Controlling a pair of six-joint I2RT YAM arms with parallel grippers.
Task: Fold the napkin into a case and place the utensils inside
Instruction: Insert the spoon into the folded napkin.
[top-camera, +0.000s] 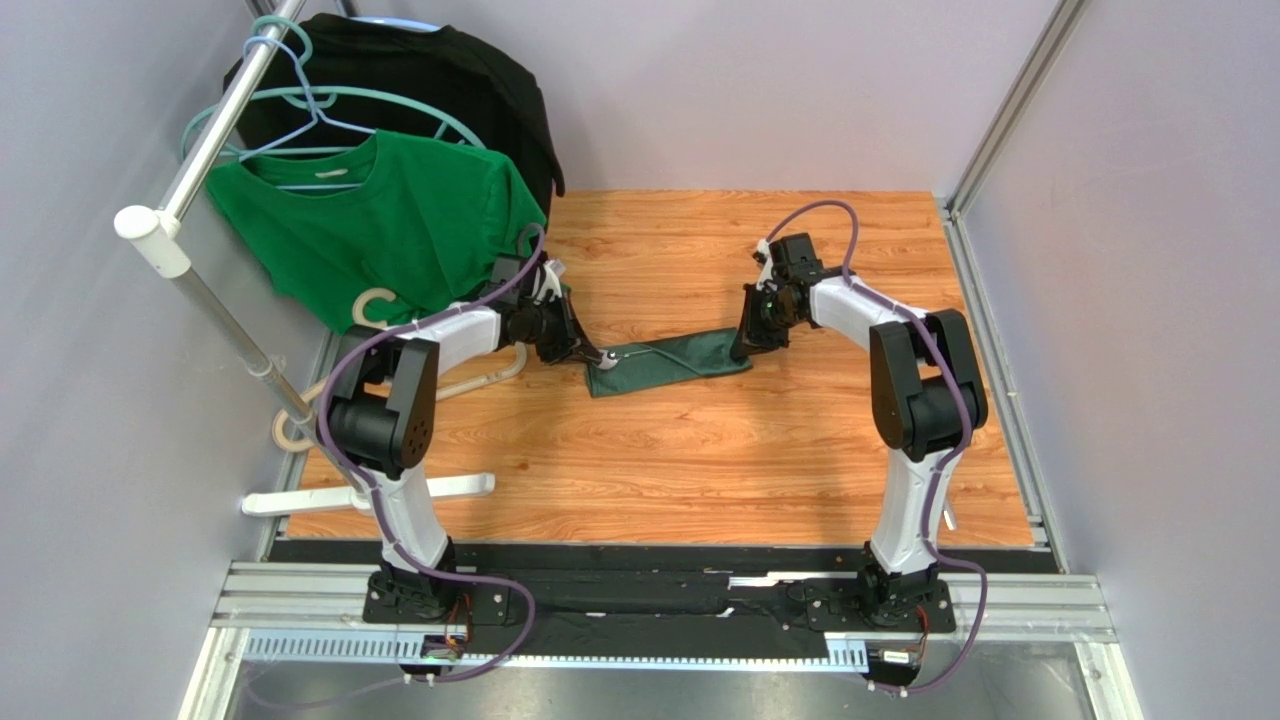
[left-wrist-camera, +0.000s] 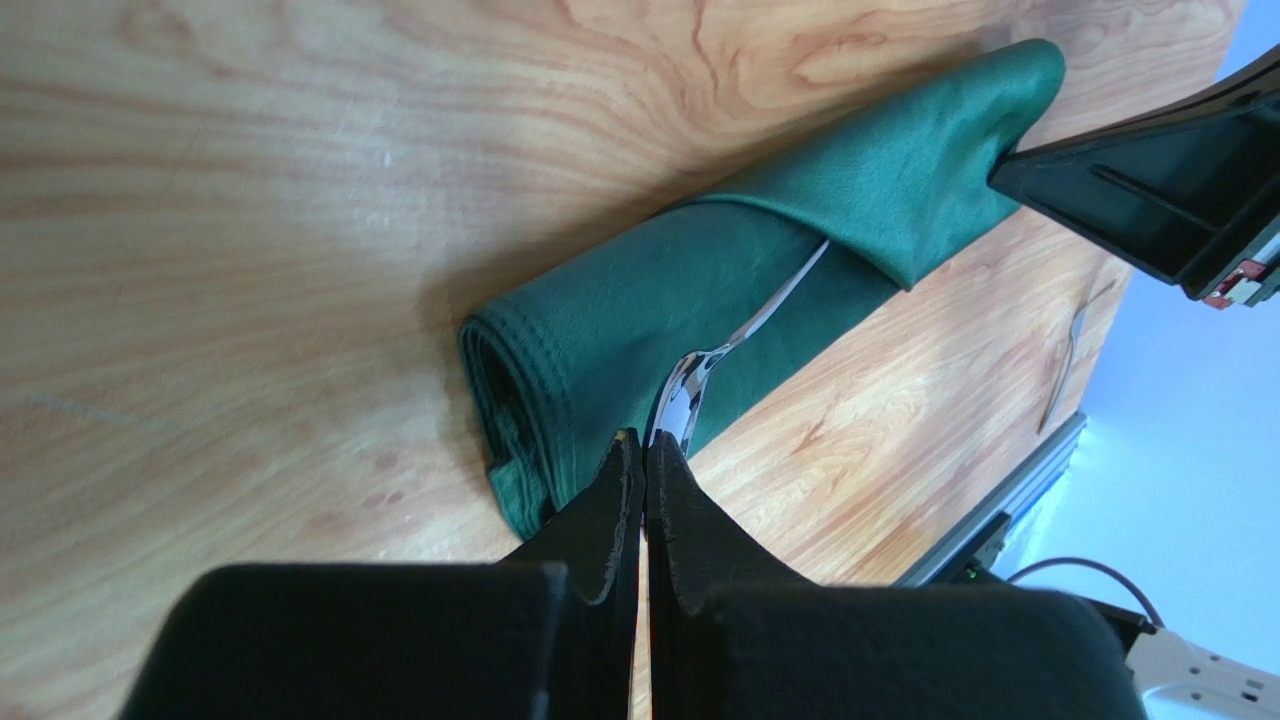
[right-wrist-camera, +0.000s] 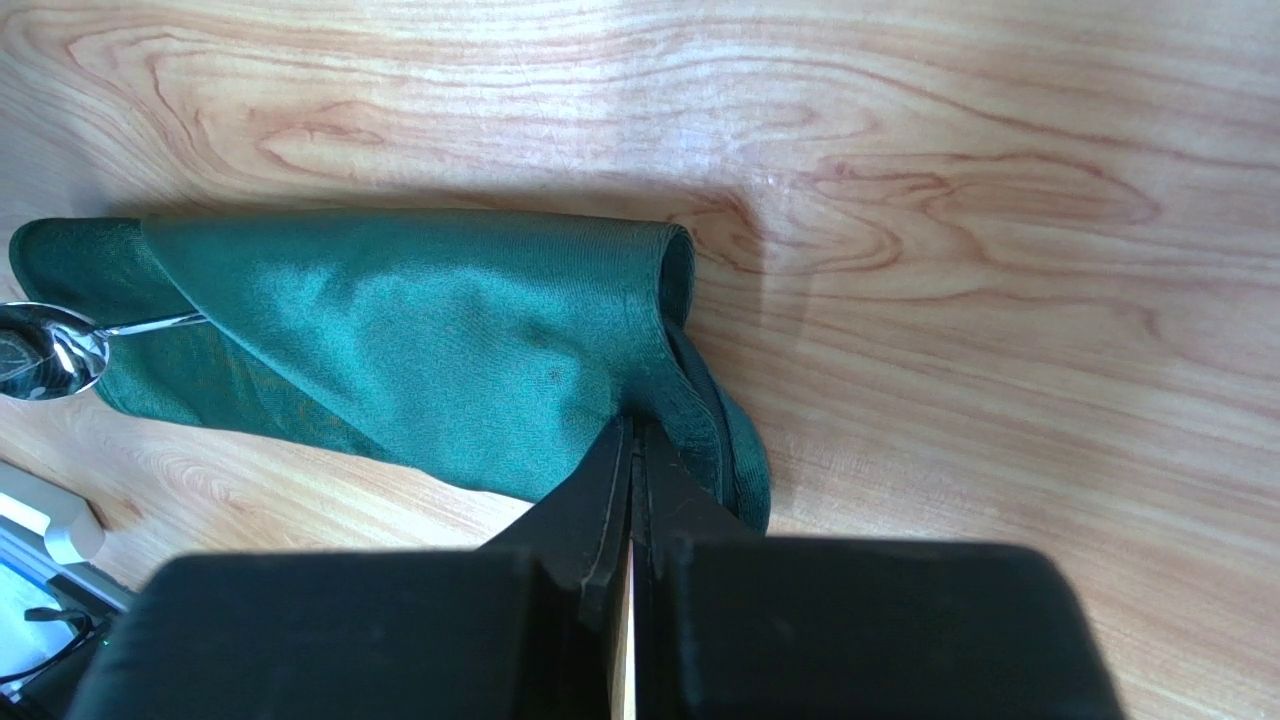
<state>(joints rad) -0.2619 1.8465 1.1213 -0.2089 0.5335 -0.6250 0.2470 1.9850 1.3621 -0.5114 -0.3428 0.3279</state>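
The dark green napkin lies mid-table, folded into a narrow layered case. My left gripper is at its left end. In the left wrist view its jaws are shut, pinching the bowl end of a silver spoon. The spoon's handle runs under the case's top flap. My right gripper is at the right end. In the right wrist view it is shut on the case's folded edge, with the spoon bowl at the far left.
A rack rail at the back left holds a bright green T-shirt and a black garment. A beige hanger and the rack's white foot lie at the table's left. A thin metal utensil lies near the front right.
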